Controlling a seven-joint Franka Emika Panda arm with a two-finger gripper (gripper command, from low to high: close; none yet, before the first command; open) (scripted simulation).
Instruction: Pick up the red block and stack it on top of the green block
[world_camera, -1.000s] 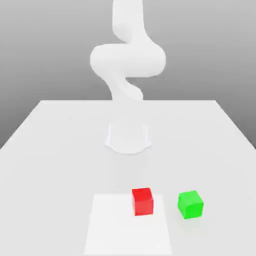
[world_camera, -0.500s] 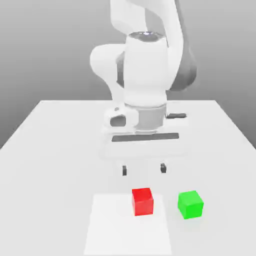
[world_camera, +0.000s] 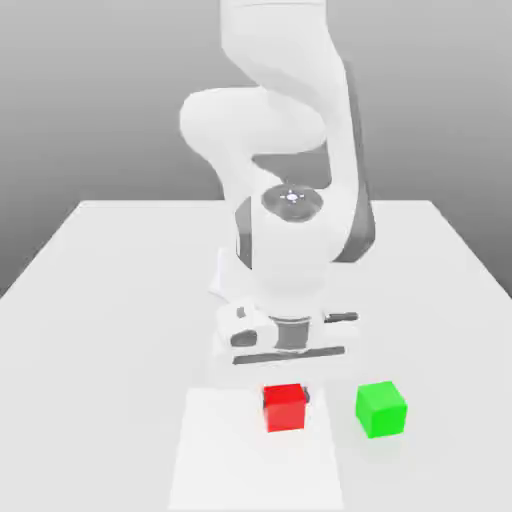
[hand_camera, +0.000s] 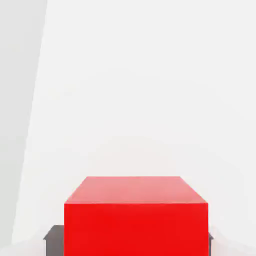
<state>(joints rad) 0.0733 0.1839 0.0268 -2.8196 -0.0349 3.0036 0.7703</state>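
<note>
The red block (world_camera: 285, 408) rests on the table near its front edge, on a paler square patch. My gripper (world_camera: 286, 396) has come straight down over it, and a dark fingertip (world_camera: 306, 394) shows tight against the block's side on the exterior view's right. In the hand view the red block (hand_camera: 135, 222) sits between dark fingertips (hand_camera: 53, 240) that press against both of its sides, so my gripper (hand_camera: 135, 241) is shut on it. To the exterior view's right of the red block, a small gap away, stands the green block (world_camera: 381, 408).
The white table (world_camera: 110, 300) stretches wide on both sides of the blocks. A lighter square patch (world_camera: 235, 460) lies under the red block. The arm's body (world_camera: 290, 240) rises directly behind the blocks.
The hand has dropped from above the table down onto the red block, and the fingers, spread wide half a second ago, now sit against its sides. Neither block has moved.
</note>
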